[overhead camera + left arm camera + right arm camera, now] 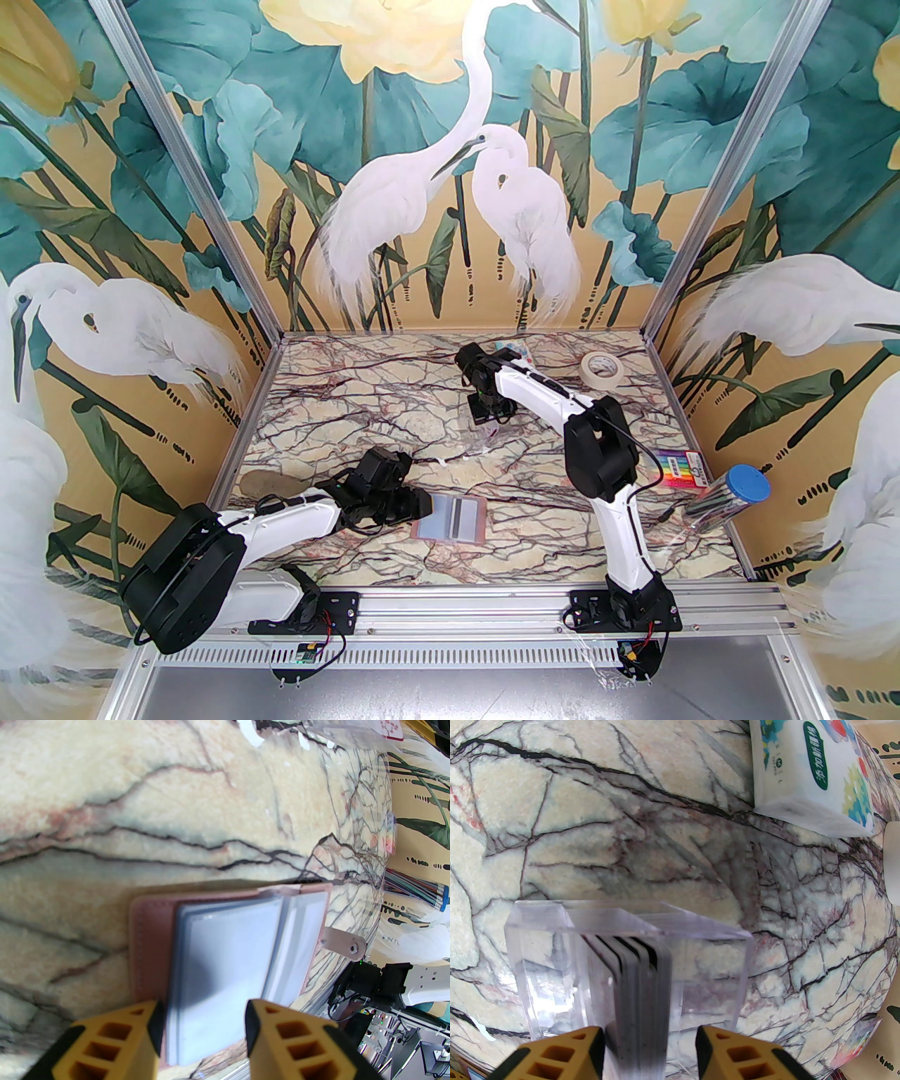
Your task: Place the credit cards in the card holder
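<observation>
1. Left hand [202, 1010]: released, with its jaws apart over the left edge of the card holder [147, 938], which lies open on the counter [140, 808].
2. Right hand [648, 1033]: released, beyond the card holder, with its jaws either side of the credit cards [641, 973], which stand upright in a clear stand [538, 948].

The top external camera sits high behind both arm bases. It looks down and forward across the whole marble table [337, 394] to the painted back wall [450, 176].

The left wrist camera rides low and close over the table's near part. It looks past the left gripper [200, 1011] at the open card holder [147, 938]. The overhead view shares that holder and a blue-capped tube [415, 888] at the table's right edge.

The right wrist camera hangs close over the far part and looks down past the right gripper [650, 1033] at a clear stand [538, 945]. The tissue pack [812, 772] beyond it also appears in the overhead view.
</observation>
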Motion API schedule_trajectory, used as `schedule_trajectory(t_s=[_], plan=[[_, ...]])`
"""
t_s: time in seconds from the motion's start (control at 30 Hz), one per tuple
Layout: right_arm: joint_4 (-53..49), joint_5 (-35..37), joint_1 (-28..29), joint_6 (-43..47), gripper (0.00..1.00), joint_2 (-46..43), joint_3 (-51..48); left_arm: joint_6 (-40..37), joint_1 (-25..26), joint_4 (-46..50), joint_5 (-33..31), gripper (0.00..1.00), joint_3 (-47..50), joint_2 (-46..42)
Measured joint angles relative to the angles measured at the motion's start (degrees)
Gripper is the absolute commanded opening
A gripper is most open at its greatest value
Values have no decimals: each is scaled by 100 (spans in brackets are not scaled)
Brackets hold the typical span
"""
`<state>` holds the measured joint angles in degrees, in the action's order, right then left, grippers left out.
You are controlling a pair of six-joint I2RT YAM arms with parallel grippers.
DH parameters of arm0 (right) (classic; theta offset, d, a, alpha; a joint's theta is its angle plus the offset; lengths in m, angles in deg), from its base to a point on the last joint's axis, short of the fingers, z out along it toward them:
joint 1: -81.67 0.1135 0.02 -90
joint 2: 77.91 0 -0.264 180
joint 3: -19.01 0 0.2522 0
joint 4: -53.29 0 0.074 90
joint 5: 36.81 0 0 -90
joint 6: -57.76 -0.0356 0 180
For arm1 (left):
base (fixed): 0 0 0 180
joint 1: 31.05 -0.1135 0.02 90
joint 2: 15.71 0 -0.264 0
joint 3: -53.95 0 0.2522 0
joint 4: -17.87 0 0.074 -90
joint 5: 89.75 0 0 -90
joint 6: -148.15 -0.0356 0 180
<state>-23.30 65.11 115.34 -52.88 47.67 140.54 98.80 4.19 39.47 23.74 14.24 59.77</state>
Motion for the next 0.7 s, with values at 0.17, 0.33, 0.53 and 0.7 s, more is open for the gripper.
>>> schedule_trajectory(t_s=[0.17,0.33,0.53,0.7], plan=[[-72,109,-4,0,49,0,31,0,0,0,0,45,0,0],[-127,205,-4,2,48,0,37,0,0,0,0,44,0,0],[-181,310,-4,44,46,0,63,0,0,-2,0,44,0,0],[-249,352,-4,87,44,-2,98,0,0,-2,0,44,0,0]])
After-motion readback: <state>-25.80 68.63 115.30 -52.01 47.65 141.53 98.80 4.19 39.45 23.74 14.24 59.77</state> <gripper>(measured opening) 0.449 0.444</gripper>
